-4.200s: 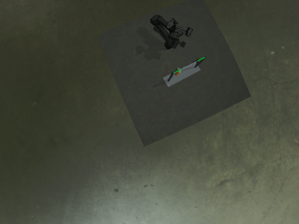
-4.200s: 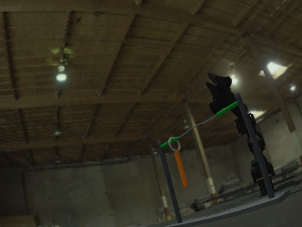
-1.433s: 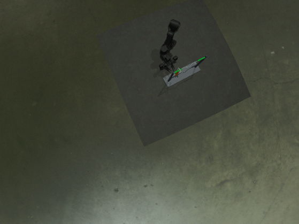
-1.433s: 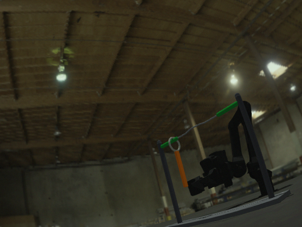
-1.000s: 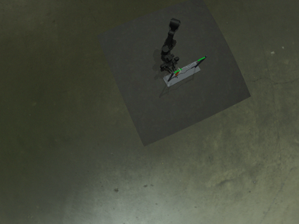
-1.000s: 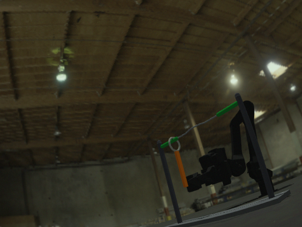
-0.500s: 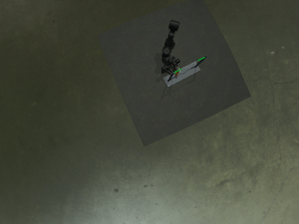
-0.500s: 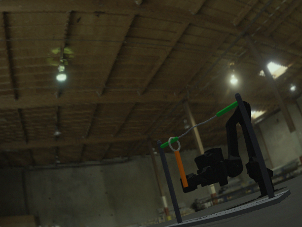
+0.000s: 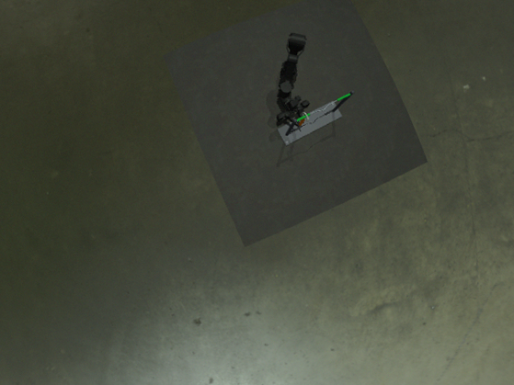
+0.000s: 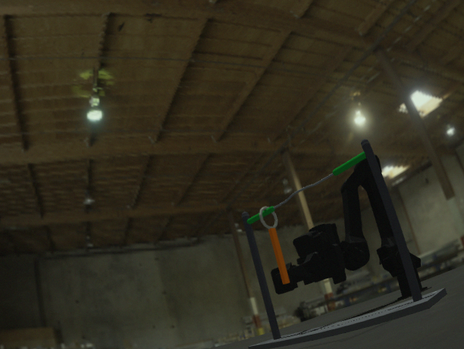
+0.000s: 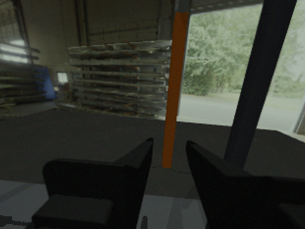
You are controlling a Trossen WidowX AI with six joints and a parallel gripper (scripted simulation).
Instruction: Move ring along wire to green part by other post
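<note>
The ring (image 9: 306, 116) (image 10: 277, 220) hangs on the near green part (image 10: 253, 218) of the wire, which passes through it. Its orange handle (image 9: 302, 121) (image 10: 278, 256) (image 11: 174, 90) hangs down, slightly tilted in the exterior view. My gripper (image 10: 293, 277) (image 11: 169, 143) is partly open and empty, low by the handle's lower end. In the wrist view the handle's lower end shows in the gap between the fingertips, seemingly just beyond them; contact cannot be told. The far green part (image 9: 344, 96) (image 10: 349, 164) lies beyond the thin grey wire (image 10: 311, 186).
The near post (image 10: 261, 281) (image 11: 259, 85) stands close to the handle, right of it in the wrist view. The far post (image 9: 342, 103) (image 10: 390, 220) stands at the other end of the pale base (image 9: 311, 126) (image 10: 428, 301). The arm's links pass behind the far post in the exterior view.
</note>
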